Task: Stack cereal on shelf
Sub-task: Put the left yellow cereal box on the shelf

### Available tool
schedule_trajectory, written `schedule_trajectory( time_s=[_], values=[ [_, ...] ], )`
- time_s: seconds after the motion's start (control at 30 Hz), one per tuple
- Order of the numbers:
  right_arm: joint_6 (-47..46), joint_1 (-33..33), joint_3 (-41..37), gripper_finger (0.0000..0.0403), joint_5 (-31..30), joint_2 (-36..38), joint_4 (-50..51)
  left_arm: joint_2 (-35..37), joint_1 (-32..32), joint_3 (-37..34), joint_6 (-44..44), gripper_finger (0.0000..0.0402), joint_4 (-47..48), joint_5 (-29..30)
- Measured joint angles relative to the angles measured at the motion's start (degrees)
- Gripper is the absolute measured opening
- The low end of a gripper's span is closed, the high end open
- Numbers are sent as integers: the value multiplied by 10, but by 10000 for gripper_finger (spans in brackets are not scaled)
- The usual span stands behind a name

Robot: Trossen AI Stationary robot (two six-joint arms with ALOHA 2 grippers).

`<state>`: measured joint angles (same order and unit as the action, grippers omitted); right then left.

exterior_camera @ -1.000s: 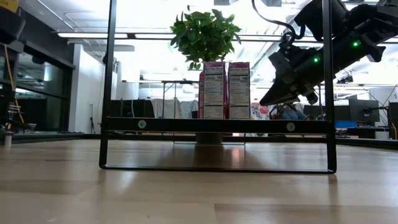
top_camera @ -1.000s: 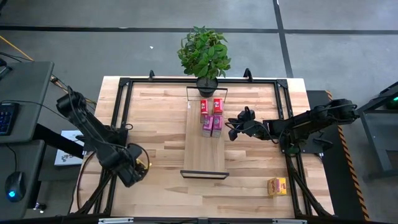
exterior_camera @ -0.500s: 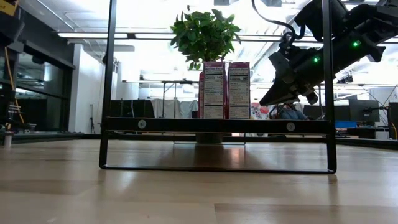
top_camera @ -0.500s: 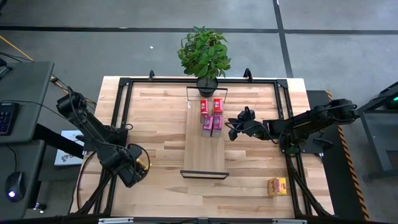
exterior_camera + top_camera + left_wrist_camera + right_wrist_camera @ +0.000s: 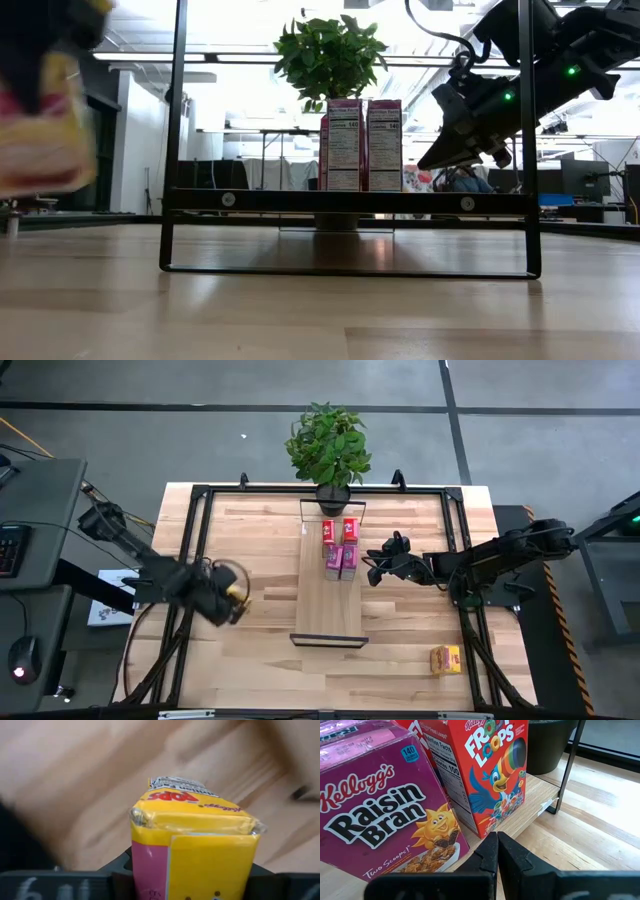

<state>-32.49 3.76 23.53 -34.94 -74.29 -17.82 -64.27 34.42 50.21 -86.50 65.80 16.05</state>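
Note:
My left gripper point(image 5: 229, 602) is shut on a yellow-orange cereal box point(image 5: 195, 845) above the table's left part; the box shows blurred in the low view point(image 5: 40, 130). The shelf point(image 5: 330, 610) stands mid-table. Two red boxes point(image 5: 338, 528) and two pink-magenta boxes point(image 5: 339, 561) stand upright on its far half. My right gripper point(image 5: 372, 566) is shut and empty, just right of the pink boxes, and in its wrist view point(image 5: 496, 851) it points at a red box. A second yellow-orange box point(image 5: 446, 659) lies on the table at the near right. My left gripper pinches the yellow-orange box between its two fingers point(image 5: 119, 872), one on each of two opposite sides point(image 5: 150, 870). The box's free end sticks out beyond the fingers. It is lifted clear of the table.
A potted plant point(image 5: 329, 445) stands at the shelf's far end. A black metal frame point(image 5: 200, 530) runs along the table's left, far and right sides. The near half of the shelf plank point(image 5: 330, 622) is bare wood.
My left gripper has risen and swung toward the table's far edge and a little toward the shelf, carrying the yellow-orange box, which now shows large and blurred at the left of the low view. My right arm has kept still.

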Motion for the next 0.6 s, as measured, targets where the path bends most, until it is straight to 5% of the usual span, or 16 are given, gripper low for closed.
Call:
schedule_trajectory(
  time_s=[0.2, 0.4, 0.6],
  values=[
    [5, 0, 0, 0, 0, 0, 0, 9, -99, 88, 248, 116, -109, 59],
    [48, 2, 0, 0, 6, 0, -21, -62, -146, 148, 522, 116, -279, 57],
    [126, 23, 0, 0, 46, 1, -94, -169, -172, 176, 652, 117, -300, 13]
  ],
)
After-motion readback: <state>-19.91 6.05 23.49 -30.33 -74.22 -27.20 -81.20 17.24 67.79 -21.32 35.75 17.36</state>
